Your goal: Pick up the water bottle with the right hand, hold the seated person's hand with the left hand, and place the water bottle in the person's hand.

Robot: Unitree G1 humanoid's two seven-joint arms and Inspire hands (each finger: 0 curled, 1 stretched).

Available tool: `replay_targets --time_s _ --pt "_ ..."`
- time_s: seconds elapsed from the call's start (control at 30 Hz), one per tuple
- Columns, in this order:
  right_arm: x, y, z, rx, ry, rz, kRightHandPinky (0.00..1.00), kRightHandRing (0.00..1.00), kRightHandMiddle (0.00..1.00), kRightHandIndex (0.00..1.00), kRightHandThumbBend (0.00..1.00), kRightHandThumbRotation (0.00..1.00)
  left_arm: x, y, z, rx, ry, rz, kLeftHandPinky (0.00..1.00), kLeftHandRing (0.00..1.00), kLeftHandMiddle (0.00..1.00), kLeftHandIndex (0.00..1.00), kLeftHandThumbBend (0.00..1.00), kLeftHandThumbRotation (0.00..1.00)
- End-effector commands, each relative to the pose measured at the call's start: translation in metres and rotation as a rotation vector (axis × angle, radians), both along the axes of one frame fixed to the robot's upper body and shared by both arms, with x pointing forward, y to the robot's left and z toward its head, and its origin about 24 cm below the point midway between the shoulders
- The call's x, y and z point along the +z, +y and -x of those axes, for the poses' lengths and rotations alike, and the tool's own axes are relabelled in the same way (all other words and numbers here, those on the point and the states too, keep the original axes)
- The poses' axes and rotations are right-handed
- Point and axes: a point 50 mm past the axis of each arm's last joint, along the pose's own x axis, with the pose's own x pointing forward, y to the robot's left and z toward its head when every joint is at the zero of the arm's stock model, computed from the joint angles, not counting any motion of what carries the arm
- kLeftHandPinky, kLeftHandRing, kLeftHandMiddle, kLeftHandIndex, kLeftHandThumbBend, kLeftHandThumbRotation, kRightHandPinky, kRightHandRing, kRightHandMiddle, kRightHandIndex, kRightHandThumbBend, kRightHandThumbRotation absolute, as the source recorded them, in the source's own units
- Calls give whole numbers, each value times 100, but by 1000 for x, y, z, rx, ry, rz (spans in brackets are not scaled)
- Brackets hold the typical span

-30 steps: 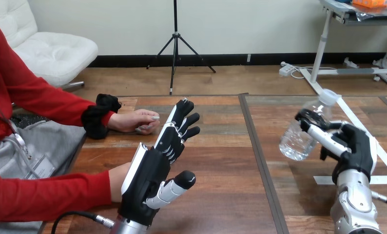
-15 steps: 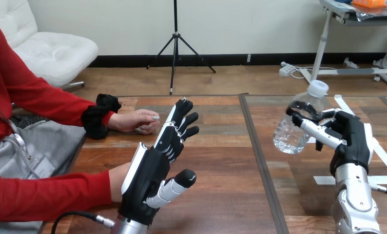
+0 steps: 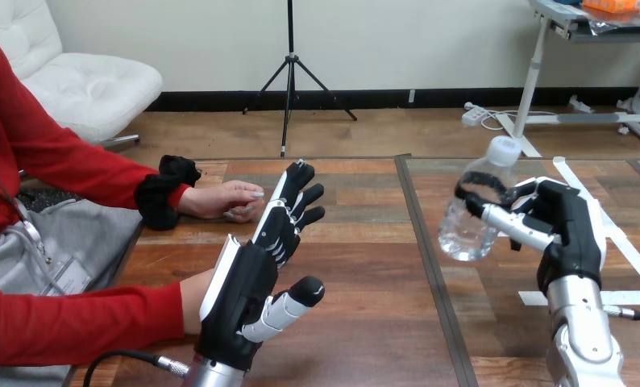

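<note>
Right of centre, above desk [image 3: 365, 322]: 1 water bottle [image 3: 468, 218], lifted, cap tilted up-right, right hand [image 3: 571, 226] fingers curled round it. Lower left: left hand [image 3: 244, 282], fingers straight, beside person's hand at lower left [image 3: 191, 300]; contact unclear. Bottle lies well right of those 2; next move, prob. leftward.

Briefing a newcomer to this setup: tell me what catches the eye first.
The right hand holds a clear water bottle tilted above the right half of the table. At lower left, the left hand stands with straight fingers beside the person's lower hand.
</note>
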Motion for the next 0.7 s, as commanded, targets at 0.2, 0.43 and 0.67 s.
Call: replay_targets --time_s 0.2,0.43,0.67 --pt "30 14 -8 57 -125 69 4 8 12 13 59 0 24 10 -18 82 -139 -53 88 94 98 100 100 84" --pt "31 19 -3 68 -131 101 3 7 12 13 59 0 27 18 -23 136 -146 -94 88 94 98 100 100 84" --pt "31 23 1 84 -131 89 3 7 12 12 58 0 31 27 -28 188 -163 -152 89 96 99 100 100 84"
